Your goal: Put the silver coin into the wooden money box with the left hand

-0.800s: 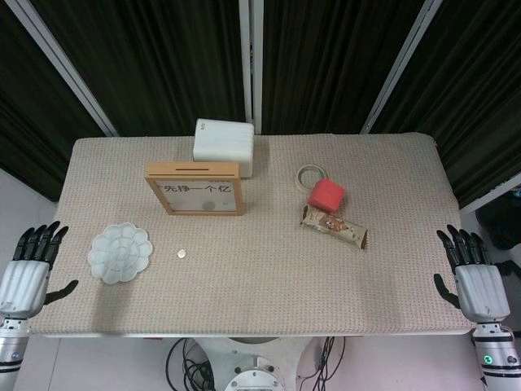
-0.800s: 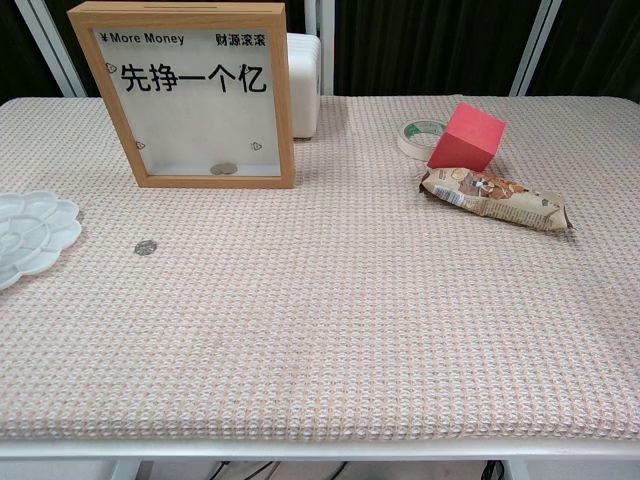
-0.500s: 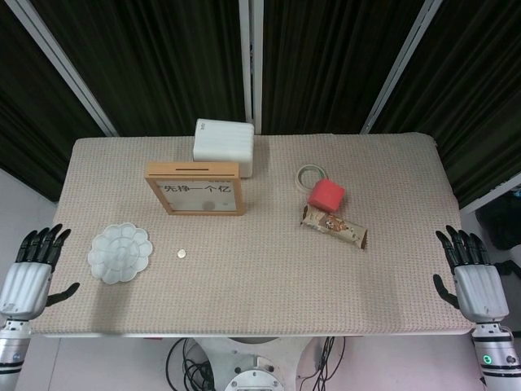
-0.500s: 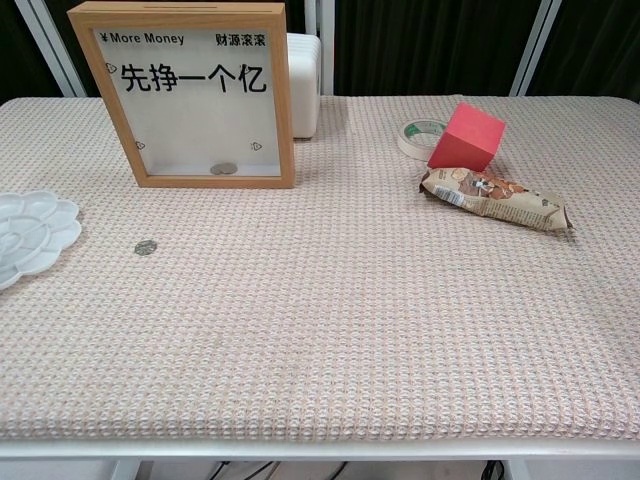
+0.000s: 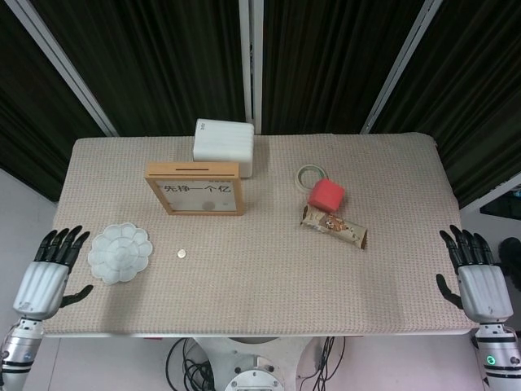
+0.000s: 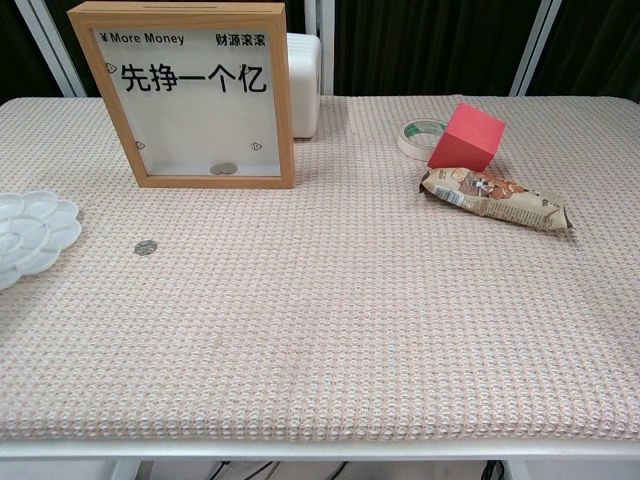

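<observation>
Presently on the desk:

1. Desk: covered with a beige woven cloth.
2. Silver coin: lies flat on the cloth, at 6 o'clock from the wooden money box, just beside the paint palette on its 3 o'clock side, touching nothing.
3. Wooden money box: upright frame with a clear front bearing printed characters; a coin shows inside at the bottom in the chest view; slot on the top edge.
4. White box: directly behind the money box, at its 1 o'clock.
5. Paint palette: white, flower-shaped, at 7 o'clock from the money box.
6. Tape roll: at 11 o'clock from the red block, just beside it.
7. Snack packet: lies at 6 o'clock from the red block, close against it.
8. Left hand: at the desk's 8 o'clock edge, fingers apart, holding nothing, well apart from the coin.
9. Right hand: at the desk's 4 o'clock edge, fingers apart, holding nothing.
</observation>
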{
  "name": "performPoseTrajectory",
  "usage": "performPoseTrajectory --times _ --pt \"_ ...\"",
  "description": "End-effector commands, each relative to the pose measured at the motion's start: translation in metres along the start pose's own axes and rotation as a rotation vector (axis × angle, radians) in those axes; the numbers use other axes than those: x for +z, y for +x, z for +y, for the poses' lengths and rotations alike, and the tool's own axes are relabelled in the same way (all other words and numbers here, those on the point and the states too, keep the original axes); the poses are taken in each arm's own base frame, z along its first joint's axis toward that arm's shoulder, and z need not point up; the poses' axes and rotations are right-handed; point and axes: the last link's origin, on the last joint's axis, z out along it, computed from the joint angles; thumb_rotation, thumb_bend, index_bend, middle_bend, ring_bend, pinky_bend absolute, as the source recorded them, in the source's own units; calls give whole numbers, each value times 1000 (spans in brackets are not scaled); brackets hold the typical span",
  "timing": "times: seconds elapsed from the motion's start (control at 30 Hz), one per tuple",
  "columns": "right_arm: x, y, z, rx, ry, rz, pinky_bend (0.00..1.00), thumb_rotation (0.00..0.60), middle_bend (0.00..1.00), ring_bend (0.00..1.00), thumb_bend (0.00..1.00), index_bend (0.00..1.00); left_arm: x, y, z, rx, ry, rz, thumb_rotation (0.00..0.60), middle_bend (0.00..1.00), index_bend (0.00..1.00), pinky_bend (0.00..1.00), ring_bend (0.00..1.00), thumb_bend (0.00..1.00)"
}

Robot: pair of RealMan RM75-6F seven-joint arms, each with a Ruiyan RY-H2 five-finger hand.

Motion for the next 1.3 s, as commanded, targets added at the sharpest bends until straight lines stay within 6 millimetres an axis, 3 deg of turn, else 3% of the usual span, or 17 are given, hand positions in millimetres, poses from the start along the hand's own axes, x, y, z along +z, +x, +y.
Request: performPoseTrajectory --times 0.03,0.4,0.67,0.97,1.3 --pt "1 0 2 -1 -3 0 0 600 0 0 321 0 7 -8 13 -2 -45 -26 600 0 43 12 0 126" --pt "0 -4 5 8 -12 -12 0 600 0 0 322 0 47 -38 81 -32 -255 -112 600 0 44 34 0 126" --pt "-3 0 10 7 -23 2 0 600 0 0 322 0 72 -72 118 -40 -266 -166 600 0 51 22 0 126" --pt "-5 2 20 8 -47 -2 0 600 0 0 322 0 96 -100 124 -63 -189 -242 600 0 105 32 0 127" --pt "-3 0 24 14 -56 -18 0 600 0 0 322 0 110 -117 119 -55 -148 -235 600 0 300 32 0 159"
